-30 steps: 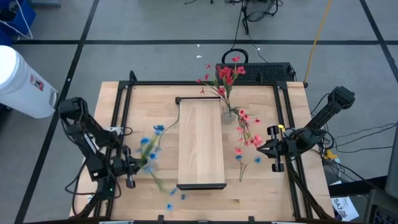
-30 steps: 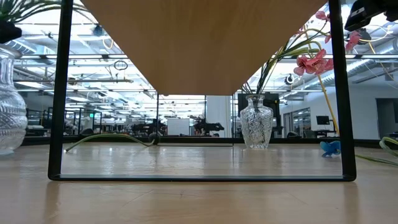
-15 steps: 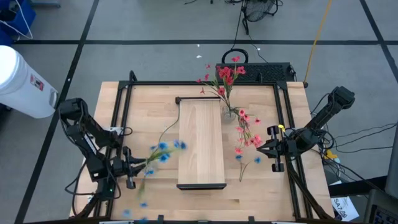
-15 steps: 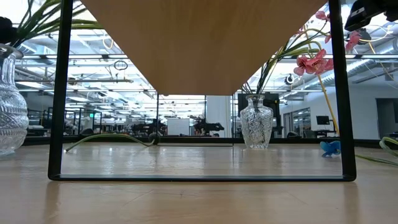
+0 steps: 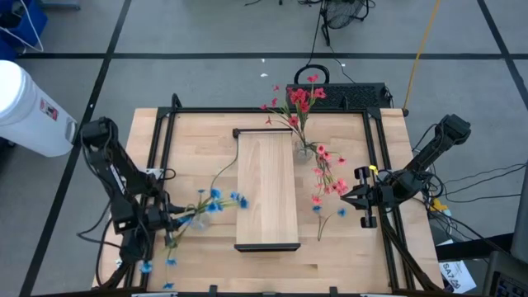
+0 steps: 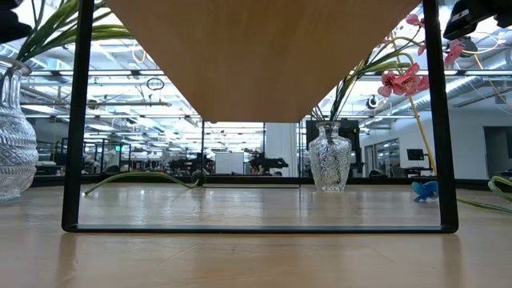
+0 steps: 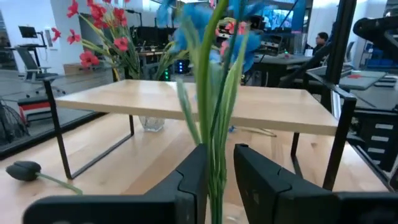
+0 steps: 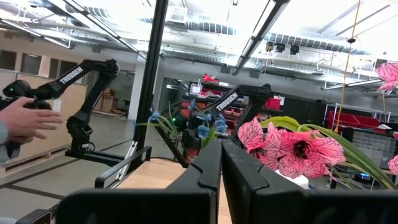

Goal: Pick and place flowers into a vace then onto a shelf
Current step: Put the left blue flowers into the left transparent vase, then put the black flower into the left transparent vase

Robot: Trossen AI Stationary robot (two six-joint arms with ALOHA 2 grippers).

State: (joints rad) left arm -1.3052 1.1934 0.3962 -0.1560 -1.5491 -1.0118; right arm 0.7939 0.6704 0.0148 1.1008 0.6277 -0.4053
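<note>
Blue flowers (image 5: 216,199) now swung upright and over toward the left-hand vase (image 6: 14,132), stems loose in the opening left gripper (image 5: 167,219) at the tabletop's (image 5: 198,148) left edge. Next: backing the gripper away. Shelf (image 5: 266,188) bare at centre. Right gripper (image 5: 360,197) shut and empty near the pink flowers (image 8: 292,149).

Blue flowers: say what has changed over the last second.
The left gripper has swung the blue flowers round, their blossoms sweeping toward the shelf, stems now loose between its fingers. The left arm shifted slightly. The right gripper, the red flowers and the vase stayed put.
</note>
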